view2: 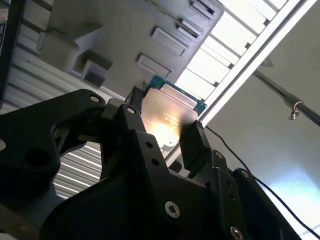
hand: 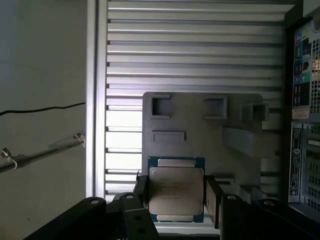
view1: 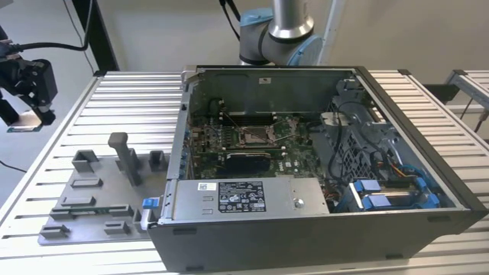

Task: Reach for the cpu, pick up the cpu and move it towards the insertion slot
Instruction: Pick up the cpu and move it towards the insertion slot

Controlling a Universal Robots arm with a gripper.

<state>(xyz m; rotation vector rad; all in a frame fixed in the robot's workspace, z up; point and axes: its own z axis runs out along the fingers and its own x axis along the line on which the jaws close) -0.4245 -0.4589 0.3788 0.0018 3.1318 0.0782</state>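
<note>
Pinching cpu (hand: 176, 190) edgewise; silvery top facing wrist cameras

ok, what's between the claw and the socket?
In the exterior view, between the claw, shut on the cpu, and the socket: ribbed table, then the computer case's side wall. The grey fixture sits beside that line.

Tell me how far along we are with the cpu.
Done: the gripper is shut on the cpu, clear of the grey fixture. In hand: it hangs at the exterior view's left. Left: the insertion slot in the case sits empty, well away.
</note>
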